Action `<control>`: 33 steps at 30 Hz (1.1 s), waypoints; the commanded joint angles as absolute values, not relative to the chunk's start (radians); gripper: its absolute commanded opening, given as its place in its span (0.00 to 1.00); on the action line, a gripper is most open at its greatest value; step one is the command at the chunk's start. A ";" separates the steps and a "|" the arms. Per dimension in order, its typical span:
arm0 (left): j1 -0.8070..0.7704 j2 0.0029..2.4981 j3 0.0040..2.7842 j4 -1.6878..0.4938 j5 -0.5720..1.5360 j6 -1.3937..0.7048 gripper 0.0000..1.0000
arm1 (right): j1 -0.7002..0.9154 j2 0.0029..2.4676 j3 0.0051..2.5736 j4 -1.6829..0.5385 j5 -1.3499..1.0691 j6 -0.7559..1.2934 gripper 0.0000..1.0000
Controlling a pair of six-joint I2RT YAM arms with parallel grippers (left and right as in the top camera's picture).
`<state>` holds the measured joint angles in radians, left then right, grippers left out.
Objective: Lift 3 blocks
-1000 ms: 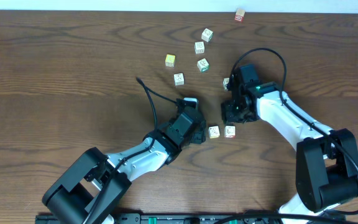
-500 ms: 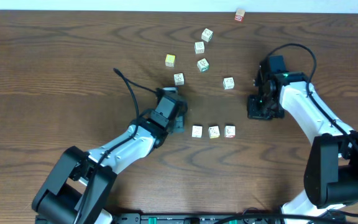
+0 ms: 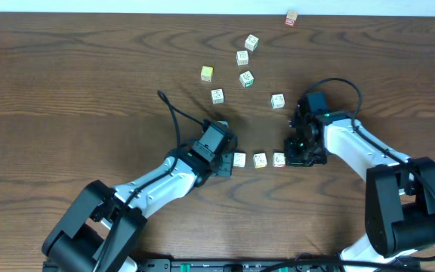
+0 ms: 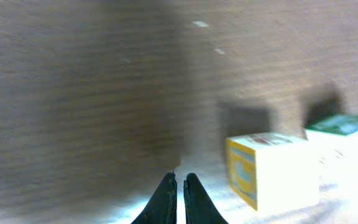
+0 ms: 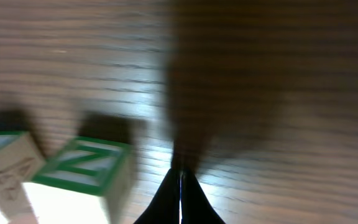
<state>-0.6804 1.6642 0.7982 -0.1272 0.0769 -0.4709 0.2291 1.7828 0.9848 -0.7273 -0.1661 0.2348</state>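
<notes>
Overhead: the blocks (image 3: 260, 159) form a row running side to side between left hand (image 3: 227, 162) and right hand (image 3: 293, 154), both closed, empty.

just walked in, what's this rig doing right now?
The three blocks sit in a row on the table. The left gripper is shut beside one end of the row, and the right gripper is shut beside the other. Neither holds anything; no block is lifted yet. Other cubes lie scattered farther back.

The right gripper (image 5: 180, 196) has its jaws together over the table (image 5: 291, 81). Two blurred, green-printed blocks (image 5: 82, 180) stand at left.
</notes>
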 commanded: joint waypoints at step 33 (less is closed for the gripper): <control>-0.781 1.666 0.806 -0.062 0.093 -0.556 0.08 | 0.318 1.805 0.950 -0.673 -0.223 0.128 0.01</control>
